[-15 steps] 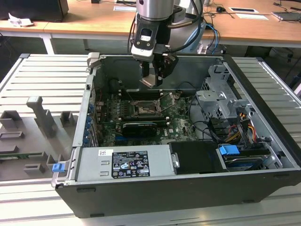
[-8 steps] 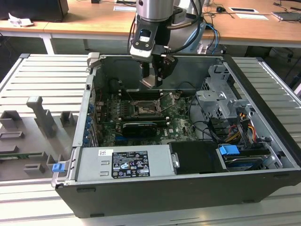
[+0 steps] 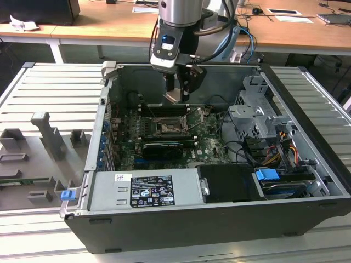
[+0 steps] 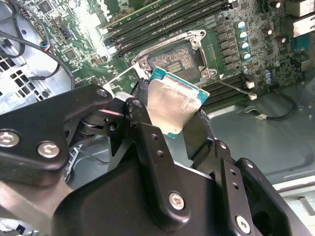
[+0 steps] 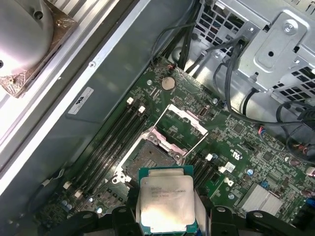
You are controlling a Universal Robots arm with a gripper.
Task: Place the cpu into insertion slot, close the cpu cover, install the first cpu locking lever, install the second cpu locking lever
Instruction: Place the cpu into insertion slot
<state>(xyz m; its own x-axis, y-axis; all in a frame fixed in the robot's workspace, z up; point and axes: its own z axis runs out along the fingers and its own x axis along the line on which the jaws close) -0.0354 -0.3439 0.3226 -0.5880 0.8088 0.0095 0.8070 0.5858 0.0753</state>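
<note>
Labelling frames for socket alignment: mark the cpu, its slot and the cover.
Silvery flat square cpu chip (image 5: 166,204), first wrist view, middle of metal top.
Dark square silver-rimmed insertion slot (image 5: 147,157), first wrist view, bare centre.
Thin silvery cpu cover frame (image 5: 191,118), first wrist view, one bar.

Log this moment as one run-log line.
pincer: shut on cpu | cpu: held off the board, not in insertion slot | cpu cover: open

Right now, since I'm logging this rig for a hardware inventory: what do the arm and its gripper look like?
The arm is a silver-grey cylinder ending in a dark wrist housing with a blue light. Blue and black cables loop beside it. The gripper is matte black, its jointed linkage fingers pinned with silver screws.
</note>
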